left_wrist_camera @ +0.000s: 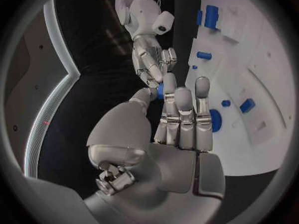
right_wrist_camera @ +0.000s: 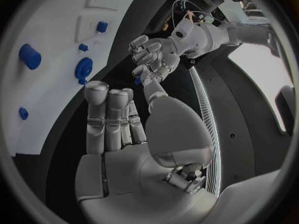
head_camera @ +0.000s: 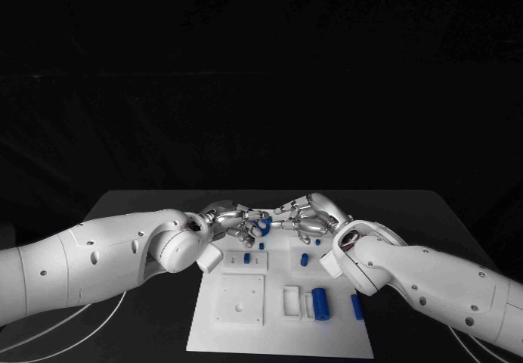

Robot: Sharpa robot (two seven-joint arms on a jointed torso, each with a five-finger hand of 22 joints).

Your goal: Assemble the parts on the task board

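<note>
Meeting the right hand above the task board's (head_camera: 281, 333) far edge, the left hand (head_camera: 232, 220) pinched a small blue part (head_camera: 261, 224), best transferred slowly, releasing only once seated.

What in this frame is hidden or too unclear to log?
- Head view: the small blue part between left hand and right hand; fingers hide its shape.
- Head view: far edge of the task board, behind both hands.
</note>
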